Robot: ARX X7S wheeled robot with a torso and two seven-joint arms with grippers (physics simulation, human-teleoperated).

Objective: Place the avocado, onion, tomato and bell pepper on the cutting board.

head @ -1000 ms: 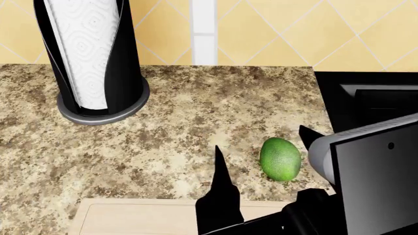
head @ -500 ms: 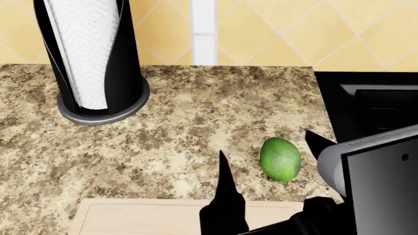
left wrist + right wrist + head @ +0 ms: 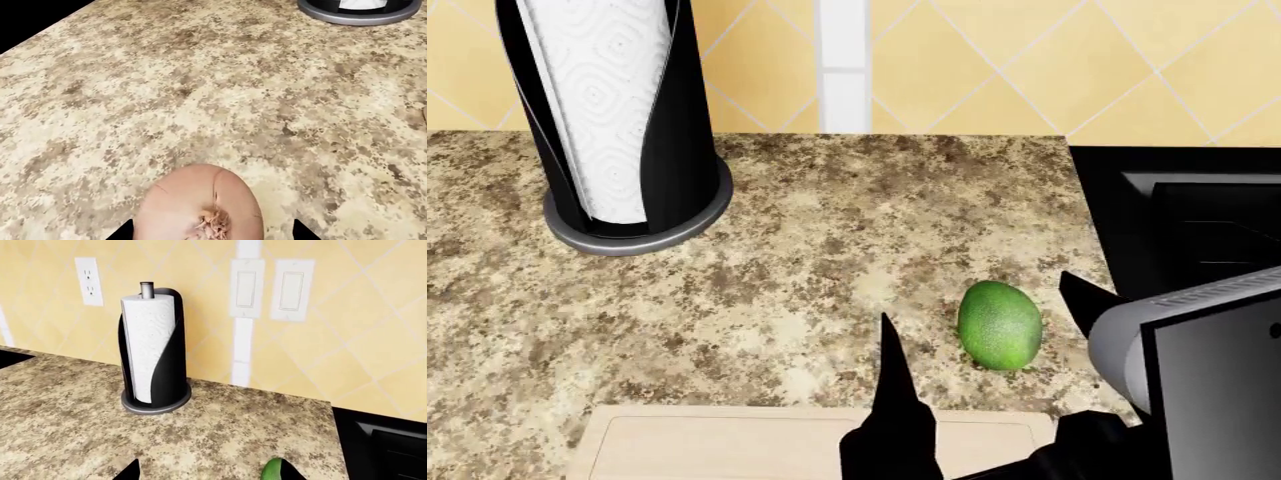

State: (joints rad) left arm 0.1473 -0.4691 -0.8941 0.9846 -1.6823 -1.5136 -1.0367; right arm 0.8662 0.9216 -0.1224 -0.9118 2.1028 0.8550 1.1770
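The green avocado lies on the granite counter just beyond the pale cutting board. My right gripper is open, its two black fingers standing on either side of the avocado, which shows beside one fingertip in the right wrist view. My left gripper is open, with the pinkish-tan onion and its brown root tuft lying between its fingertips on the counter. The left gripper is outside the head view. The tomato and the bell pepper are out of view.
A black paper towel holder stands at the back left of the counter and also shows in the right wrist view. A black stovetop borders the counter on the right. A tiled wall with switches and an outlet runs behind.
My right gripper has shifted a little to the right in the head view. The avocado has not moved.
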